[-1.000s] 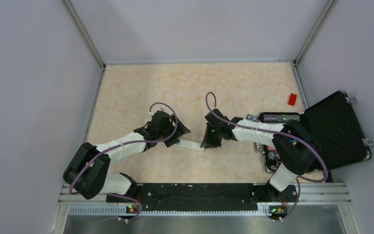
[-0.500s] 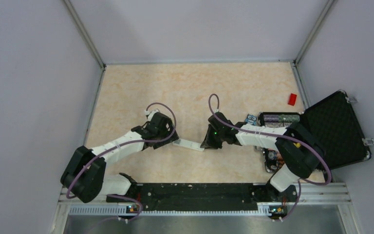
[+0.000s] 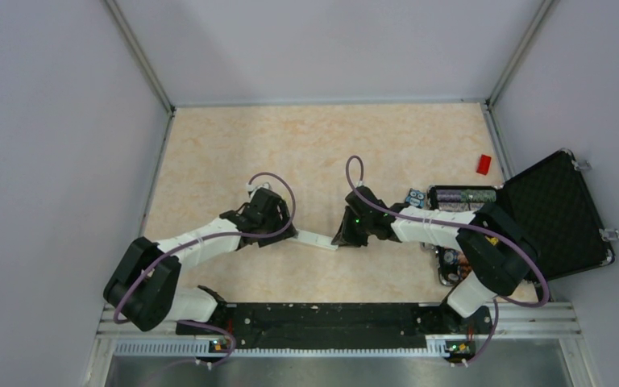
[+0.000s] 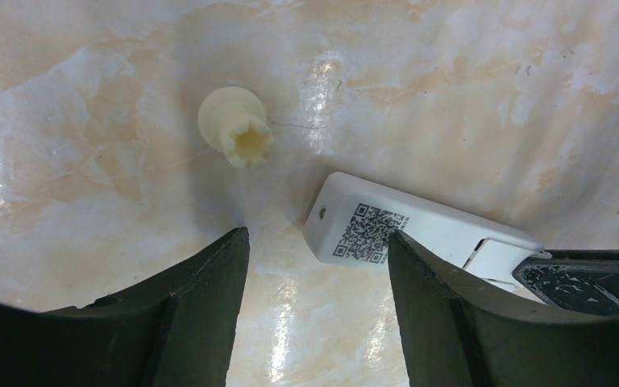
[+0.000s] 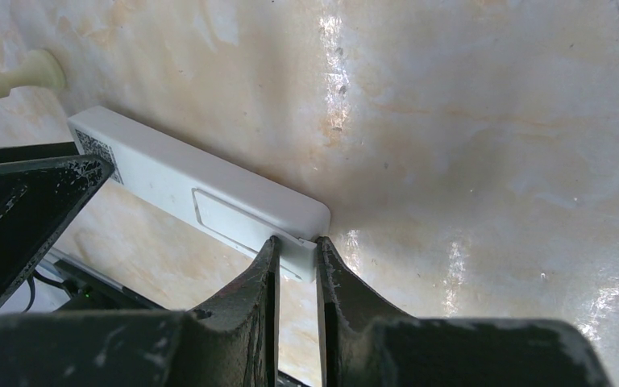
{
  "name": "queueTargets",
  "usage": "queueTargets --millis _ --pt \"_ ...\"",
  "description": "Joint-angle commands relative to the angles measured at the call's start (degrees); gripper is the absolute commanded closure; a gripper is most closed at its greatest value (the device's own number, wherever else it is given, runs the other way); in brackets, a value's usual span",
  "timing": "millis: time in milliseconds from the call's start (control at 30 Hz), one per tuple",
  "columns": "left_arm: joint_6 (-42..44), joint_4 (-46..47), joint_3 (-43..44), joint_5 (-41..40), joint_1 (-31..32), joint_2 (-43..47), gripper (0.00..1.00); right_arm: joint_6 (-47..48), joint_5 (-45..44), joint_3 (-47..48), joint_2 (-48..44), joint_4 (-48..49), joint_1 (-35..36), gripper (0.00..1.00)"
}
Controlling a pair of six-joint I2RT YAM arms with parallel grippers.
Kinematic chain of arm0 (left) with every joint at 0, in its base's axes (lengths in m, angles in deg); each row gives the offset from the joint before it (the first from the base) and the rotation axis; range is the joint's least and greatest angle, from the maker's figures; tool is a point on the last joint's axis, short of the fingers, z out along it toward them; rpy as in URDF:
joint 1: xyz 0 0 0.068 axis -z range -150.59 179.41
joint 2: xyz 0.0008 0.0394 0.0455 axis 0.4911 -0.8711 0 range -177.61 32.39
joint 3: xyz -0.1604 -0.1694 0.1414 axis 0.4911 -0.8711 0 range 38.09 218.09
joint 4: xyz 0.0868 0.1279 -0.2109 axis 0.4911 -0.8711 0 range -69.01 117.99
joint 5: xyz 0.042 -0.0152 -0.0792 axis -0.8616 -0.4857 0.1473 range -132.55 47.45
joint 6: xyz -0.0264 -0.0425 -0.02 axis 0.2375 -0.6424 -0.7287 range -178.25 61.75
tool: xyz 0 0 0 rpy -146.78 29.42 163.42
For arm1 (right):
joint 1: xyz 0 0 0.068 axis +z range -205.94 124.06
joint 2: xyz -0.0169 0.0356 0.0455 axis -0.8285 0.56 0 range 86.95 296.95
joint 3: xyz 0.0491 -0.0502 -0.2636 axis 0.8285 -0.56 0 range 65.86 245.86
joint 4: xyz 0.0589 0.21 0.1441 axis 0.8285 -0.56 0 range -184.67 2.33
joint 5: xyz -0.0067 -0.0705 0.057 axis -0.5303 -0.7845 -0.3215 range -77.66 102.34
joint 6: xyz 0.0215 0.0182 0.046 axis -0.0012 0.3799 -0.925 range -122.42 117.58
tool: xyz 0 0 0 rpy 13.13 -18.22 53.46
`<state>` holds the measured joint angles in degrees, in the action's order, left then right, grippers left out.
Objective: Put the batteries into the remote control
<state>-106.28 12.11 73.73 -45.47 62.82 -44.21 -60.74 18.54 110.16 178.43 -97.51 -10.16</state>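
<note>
The white remote control [image 3: 316, 239] lies on the table between my two grippers, its back with a QR label facing up [image 4: 419, 230]. My right gripper [image 5: 294, 246] is shut on the remote's thin right end, pinching it between both fingertips. My left gripper [image 4: 318, 236] is open at the remote's left end. The labelled corner reaches its right finger [image 4: 443, 314], and sticks into the gap between the fingers. In the top view the left gripper [image 3: 288, 234] and right gripper [image 3: 340, 239] face each other across the remote. The batteries do not show in any view.
A small cream lump [image 4: 238, 129] lies just beyond the left gripper. An open black case [image 3: 560, 214] stands at the right, with striped rolls [image 3: 461, 194] beside it and small items at its near side. A red block [image 3: 483, 164] sits at the far right. Walls enclose the table.
My left gripper drew back off the remote's left end, then edged toward it again with its jaws a little narrower. The right gripper kept its hold on the remote.
</note>
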Motion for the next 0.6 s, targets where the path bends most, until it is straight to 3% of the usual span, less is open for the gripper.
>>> queueTargets --millis 0,400,567 --pt "-0.2 3.6 -2.4 1.6 0.1 0.2 0.31 1.5 -1.3 -3.8 5.2 -6.3 2.1 1.0" --pt "-1.2 4.2 -2.3 -0.4 0.2 -1.8 0.33 1.1 -2.7 -5.6 2.5 -8.3 1.2 1.0" --pt "-1.3 4.2 -2.3 -0.6 0.1 -1.8 0.35 0.3 -2.8 -9.4 -0.6 -4.5 0.9 1.0"
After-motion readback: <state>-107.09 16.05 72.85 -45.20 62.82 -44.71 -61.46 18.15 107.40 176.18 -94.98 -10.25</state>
